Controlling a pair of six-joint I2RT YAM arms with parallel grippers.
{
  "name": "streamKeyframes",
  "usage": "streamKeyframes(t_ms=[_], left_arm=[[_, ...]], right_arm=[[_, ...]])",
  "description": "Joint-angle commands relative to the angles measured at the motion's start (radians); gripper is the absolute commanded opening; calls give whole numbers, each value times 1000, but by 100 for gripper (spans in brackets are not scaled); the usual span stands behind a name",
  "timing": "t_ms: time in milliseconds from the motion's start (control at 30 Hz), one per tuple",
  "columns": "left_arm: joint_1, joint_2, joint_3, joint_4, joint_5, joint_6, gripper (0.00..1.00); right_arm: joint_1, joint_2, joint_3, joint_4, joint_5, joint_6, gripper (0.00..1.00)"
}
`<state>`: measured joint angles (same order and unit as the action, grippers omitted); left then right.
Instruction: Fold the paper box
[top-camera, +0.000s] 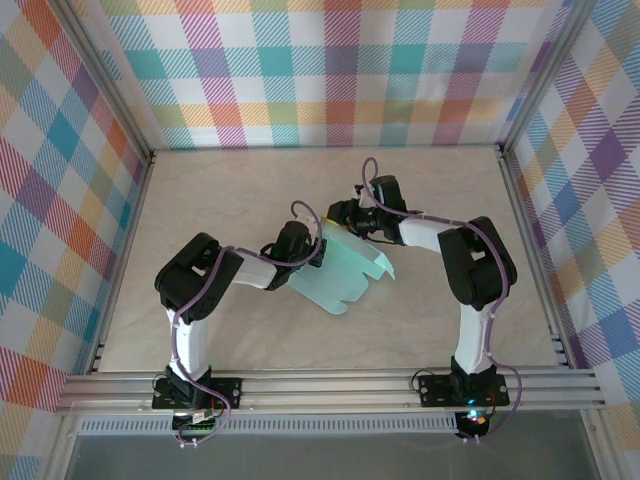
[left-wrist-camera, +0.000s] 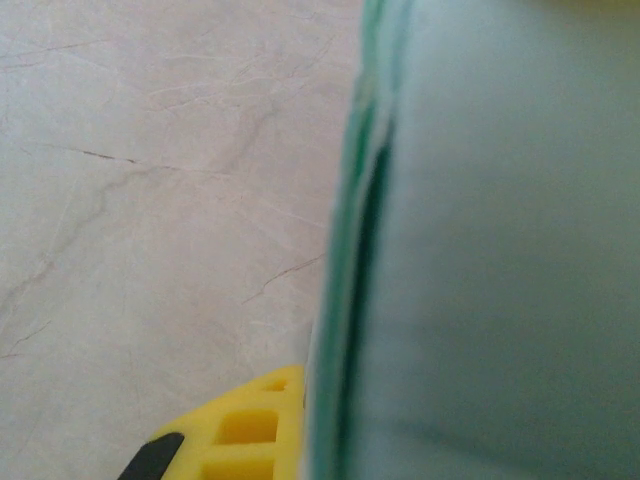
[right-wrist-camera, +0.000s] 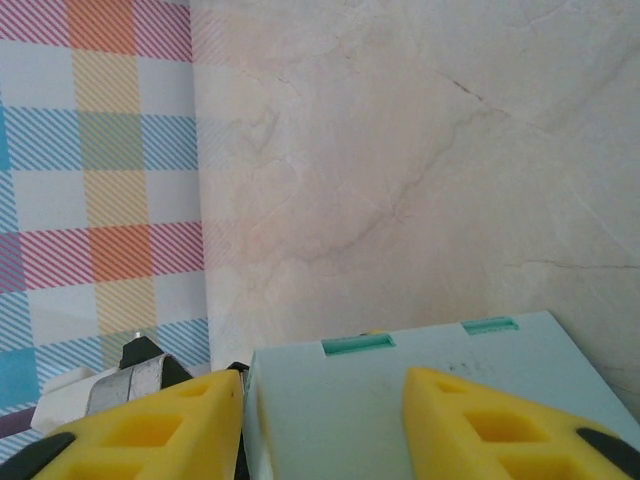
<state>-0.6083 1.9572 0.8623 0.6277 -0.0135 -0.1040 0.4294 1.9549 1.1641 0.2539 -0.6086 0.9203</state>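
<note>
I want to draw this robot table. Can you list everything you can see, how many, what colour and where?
paper box: one, pale mint-blue, middle of the table, between the two pincers
table: one, beige with a marble look, under everything
walls: three, pastel plaid, around the table
metal frame: one, silver, along the near edge
arms: two, black and white with purple cables, bolted at the near edge
left pincer: one, yellow, shut on the paper box's left edge
right pincer: one, yellow, open at the paper box's far edge

Open tabletop (top-camera: 200, 210) left and front; paper box (top-camera: 345, 272) blocks the centre.
</note>
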Motion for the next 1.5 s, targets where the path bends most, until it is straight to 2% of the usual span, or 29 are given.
streamKeyframes(t_ms=[0, 200, 333, 400, 600, 700, 900, 1133, 1300, 1467], left_arm=[[1, 15, -3, -62, -20, 16, 2], [1, -1, -29, -42, 38, 75, 3], [1, 4, -35, -32, 65, 79, 3], [2, 3, -46, -11, 92, 81, 3], [0, -12, -62, 9, 143, 88, 4], [1, -23, -68, 5, 133, 90, 4], [1, -38, -57, -31, 132, 74, 0], [2, -42, -36, -40, 145, -11, 0], [5, -62, -9, -77, 164, -156, 0], [4, -117, 20, -140, 201, -306, 0]], right_arm=[[6, -43, -48, -113, -47, 13, 51], [-73, -100, -64, -148, -93, -68, 60], [-115, -134, -98, -175, -64, -106, 62], [-133, -127, -111, -179, -64, -117, 59], [-135, -64, -76, -236, -184, -208, 48], [-136, -77, -81, -228, -205, -222, 48], [-136, -180, -87, -270, -188, -309, 58], [-159, -392, -135, -361, 30, -367, 67], [-187, -574, -206, -369, 199, -371, 71], [-189, -763, -273, -377, 281, -441, 71]])
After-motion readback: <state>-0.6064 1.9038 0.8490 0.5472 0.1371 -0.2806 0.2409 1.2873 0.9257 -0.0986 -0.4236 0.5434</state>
